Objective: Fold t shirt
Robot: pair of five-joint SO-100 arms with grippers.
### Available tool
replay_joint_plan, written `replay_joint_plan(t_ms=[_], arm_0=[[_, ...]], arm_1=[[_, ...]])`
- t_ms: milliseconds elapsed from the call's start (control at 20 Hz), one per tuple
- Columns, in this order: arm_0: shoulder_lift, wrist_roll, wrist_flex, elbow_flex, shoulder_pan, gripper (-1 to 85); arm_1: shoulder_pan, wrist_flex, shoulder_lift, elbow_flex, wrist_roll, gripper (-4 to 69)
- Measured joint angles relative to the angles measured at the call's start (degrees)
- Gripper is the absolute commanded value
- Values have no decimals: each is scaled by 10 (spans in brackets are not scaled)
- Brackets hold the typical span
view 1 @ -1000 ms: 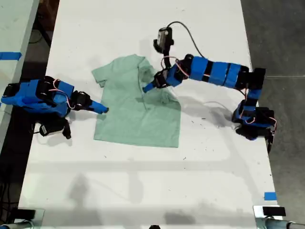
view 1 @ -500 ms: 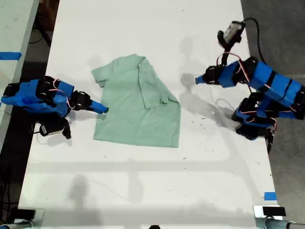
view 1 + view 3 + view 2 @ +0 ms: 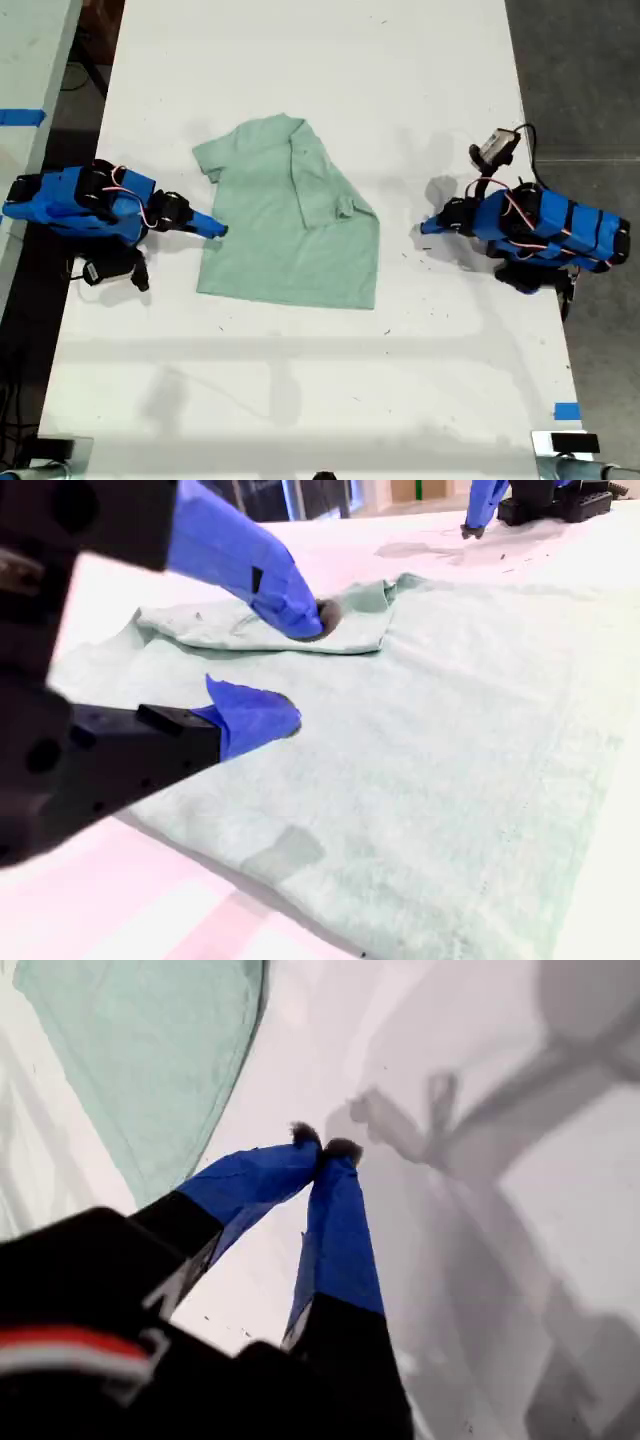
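Observation:
The pale mint-green t shirt [image 3: 285, 235] lies flat on the white table, with the sleeve side toward the exterior view's right folded over onto its body. My first gripper [image 3: 425, 228] is shut on nothing and rests on the bare table well off the shirt, toward the exterior view's right. The first wrist view shows its tips [image 3: 323, 1143] touching, with the t shirt [image 3: 150, 1050] far off. My second gripper [image 3: 218, 230] sits at the shirt's edge on the exterior view's left. It is open [image 3: 300, 668] just above the t shirt [image 3: 450, 710].
A white table [image 3: 320, 380] carries both arms. A blue tape mark [image 3: 566, 410] lies near its corner at the exterior view's lower right. Another table with blue tape [image 3: 20, 117] stands at the exterior view's left. Dark floor borders the right side.
The first arm let go of the folded sleeve, drew back toward the exterior view's right and dropped low to the table. The second arm and the shirt have stayed put.

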Motion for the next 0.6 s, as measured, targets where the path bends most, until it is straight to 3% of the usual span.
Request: replay_joint_plan(t_ms=[600], arm_0=[[0,0,0,0,0,118]], arm_1=[[-6,11,0,1,67,22]])
